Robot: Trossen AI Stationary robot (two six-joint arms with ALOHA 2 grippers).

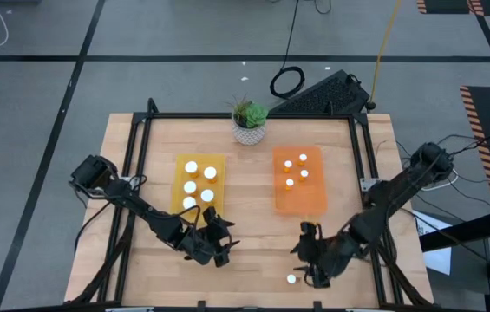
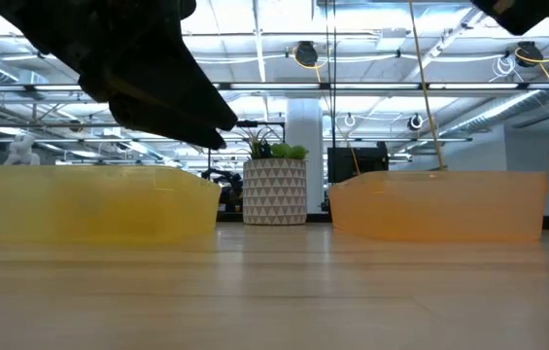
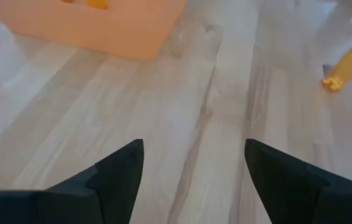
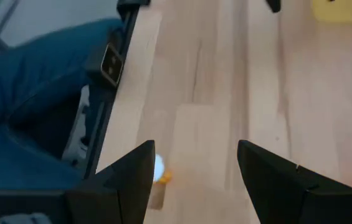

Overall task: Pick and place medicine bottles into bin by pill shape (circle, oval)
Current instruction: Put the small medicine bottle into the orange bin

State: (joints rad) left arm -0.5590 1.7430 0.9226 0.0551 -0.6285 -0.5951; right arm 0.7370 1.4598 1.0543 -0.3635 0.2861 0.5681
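Pale wood is what you have under both arms: the table (image 1: 249,217) carries a yellow bin (image 1: 199,185) on the left and an orange bin (image 1: 301,180) on the right, with a plant (image 1: 250,120) at the far edge between them. In the yellow bin you can see about five white-capped bottles (image 1: 191,186); in the orange bin, about four bottles (image 1: 295,172). One bottle (image 1: 291,279) lies apart from the rest on the bare wood near the front edge, in front of the orange bin.

Your right gripper (image 1: 311,260) hangs just beside that loose bottle; its fingers (image 4: 275,180) stand wide apart and hold nothing, and the bottle shows by one fingertip in the right wrist view. Your left gripper (image 1: 218,238) sits just in front of the yellow bin, fingers (image 3: 119,171) also spread wide and empty above plain wood.
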